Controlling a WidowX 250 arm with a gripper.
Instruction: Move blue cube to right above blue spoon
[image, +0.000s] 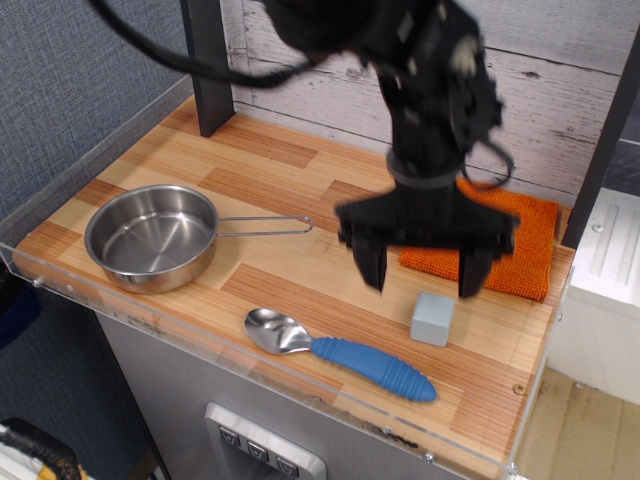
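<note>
Blue cube (432, 319) sits free on bench (300, 190), just at 1 o'clock of blue spoon (340, 353) handle, spoon's long axis running 10-to-4. Hand (424, 270) hovers above, fingers spread, empty; cube lies at 6 o'clock between them. Placement looks done.

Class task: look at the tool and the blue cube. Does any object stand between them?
Nothing visible does. The open tool hangs above the blue cube, which sits alone on the wood just behind the blue spoon.
</note>
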